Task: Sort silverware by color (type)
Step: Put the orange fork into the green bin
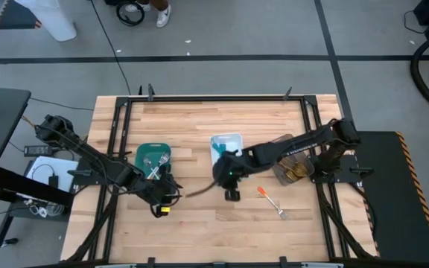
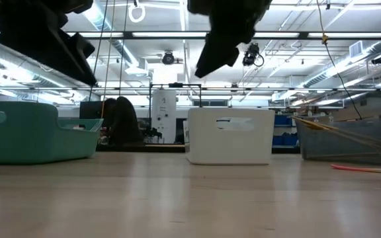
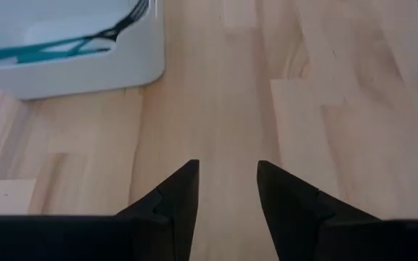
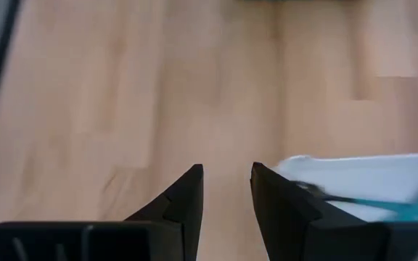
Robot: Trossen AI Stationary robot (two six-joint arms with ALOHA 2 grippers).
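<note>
One orange-handled fork (image 1: 272,202) left on tabletop (image 1: 222,231). Right claw (image 1: 232,195) and left claw (image 1: 160,211) both partly open, empty. Risk: fork skids flat under pinch.

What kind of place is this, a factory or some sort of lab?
Probably a robotics lab or workshop in a large industrial hall: a wooden table on a dark frame, ceiling strip lights with exposed pipes, and cables across the grey floor.
</note>
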